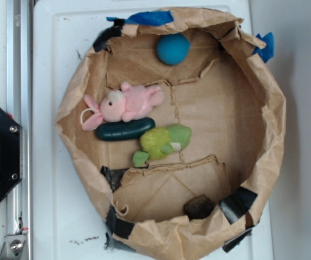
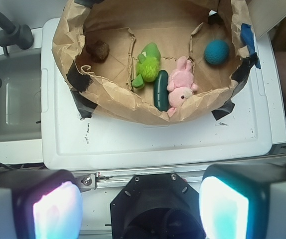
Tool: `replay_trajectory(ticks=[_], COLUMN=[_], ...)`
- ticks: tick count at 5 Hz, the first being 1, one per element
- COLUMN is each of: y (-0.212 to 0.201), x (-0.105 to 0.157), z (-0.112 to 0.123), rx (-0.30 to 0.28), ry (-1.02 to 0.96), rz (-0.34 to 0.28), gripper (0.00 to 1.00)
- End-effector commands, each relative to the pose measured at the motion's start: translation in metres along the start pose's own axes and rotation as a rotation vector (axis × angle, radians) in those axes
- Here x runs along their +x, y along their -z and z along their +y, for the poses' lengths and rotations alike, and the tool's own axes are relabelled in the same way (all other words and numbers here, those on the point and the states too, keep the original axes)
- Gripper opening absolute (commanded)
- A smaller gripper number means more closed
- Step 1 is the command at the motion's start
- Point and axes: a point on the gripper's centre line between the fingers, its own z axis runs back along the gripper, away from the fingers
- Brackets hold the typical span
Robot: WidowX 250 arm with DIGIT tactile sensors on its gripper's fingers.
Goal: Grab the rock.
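White tabletop w/ crumpled paper-bag ring (image 1: 277, 135); rough dark rock (image 1: 199, 207) inside; jaws open, empty.

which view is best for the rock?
Wrist view: the rock lies fully exposed on the paper floor, apart from the toys. In the exterior view the rock sits against the paper wall beside black tape, dark on dark, with its lower edge possibly hidden.
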Motion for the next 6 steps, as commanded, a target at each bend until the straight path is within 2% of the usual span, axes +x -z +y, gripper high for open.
replay_trajectory(ticks=[1, 2, 3, 4, 6], y=[0.000, 0.010, 0.019, 0.031, 0.043], x=[0.000, 0.032, 0.046, 0.065, 0.100], z=[0.000, 0.009, 0.014, 0.028, 0.029], rx=[0.000, -0.045, -0.015, -0.001, -0.055], ry=[0.000, 0.074, 0.122, 0.183, 0.344], rz=[0.000, -0.022, -0.054, -0.082, -0.150], gripper=[1.00, 1.00, 1.00, 1.00, 1.00])
